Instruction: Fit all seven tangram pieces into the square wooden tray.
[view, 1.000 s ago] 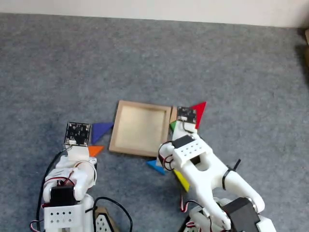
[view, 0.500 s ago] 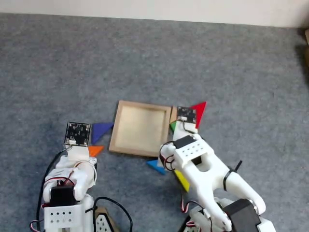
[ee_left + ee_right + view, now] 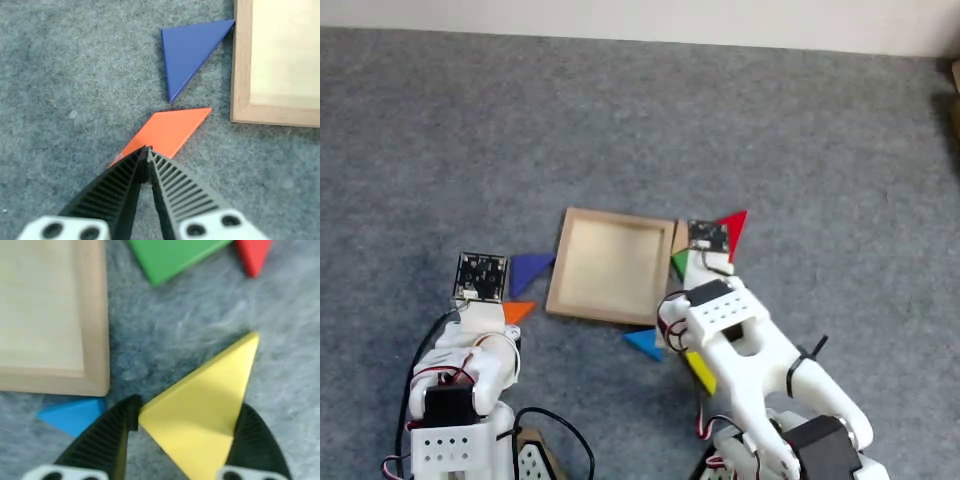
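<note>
The square wooden tray lies with nothing in it. My right gripper is open low over the carpet, one finger on each side of the yellow triangle; in the high view the yellow triangle pokes out from under the right arm. A light blue triangle lies by the tray's corner, and green and red pieces lie farther off. My left gripper is shut, its tips over the end of the orange piece. A dark blue triangle lies just beyond, beside the tray rim.
All pieces sit on grey carpet close around the tray: dark blue and orange on one side, green, red and light blue on the other. Open carpet stretches beyond the tray's far edge.
The right arm has drawn back slightly toward its base and to the right. The left arm and all pieces but the yellow triangle have stayed put.
</note>
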